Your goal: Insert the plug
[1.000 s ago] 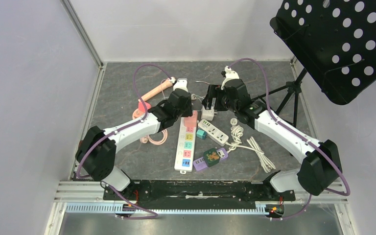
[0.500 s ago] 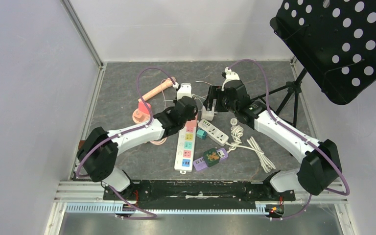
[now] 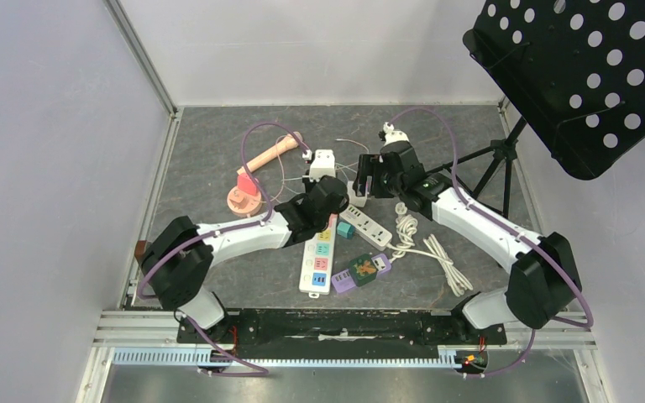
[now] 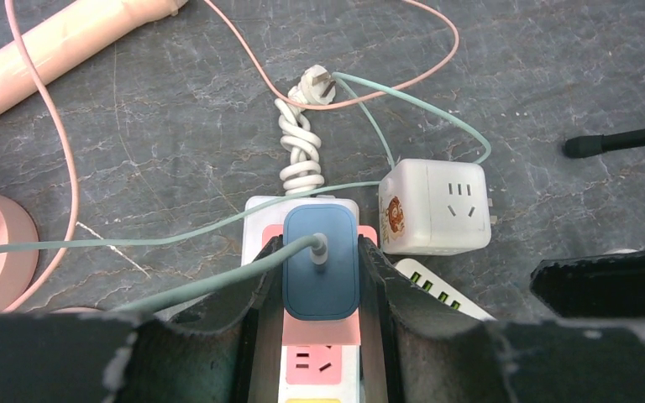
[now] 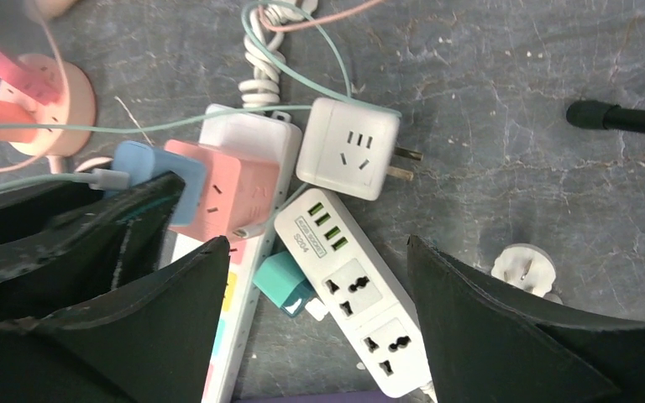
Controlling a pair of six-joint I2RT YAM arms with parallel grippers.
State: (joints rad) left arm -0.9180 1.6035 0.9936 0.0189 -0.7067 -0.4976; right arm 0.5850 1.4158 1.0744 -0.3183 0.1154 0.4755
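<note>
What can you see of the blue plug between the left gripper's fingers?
The blue plug is a rounded rectangular block, smooth plastic by its look. A pale green cable leaves a grey collar on its back and trails left. The left gripper clamps its two long sides. It sits face-down on the pink cube adapter on the power strip, apart from the white cube adapter. Whether its prongs are fully seated is hidden.
</note>
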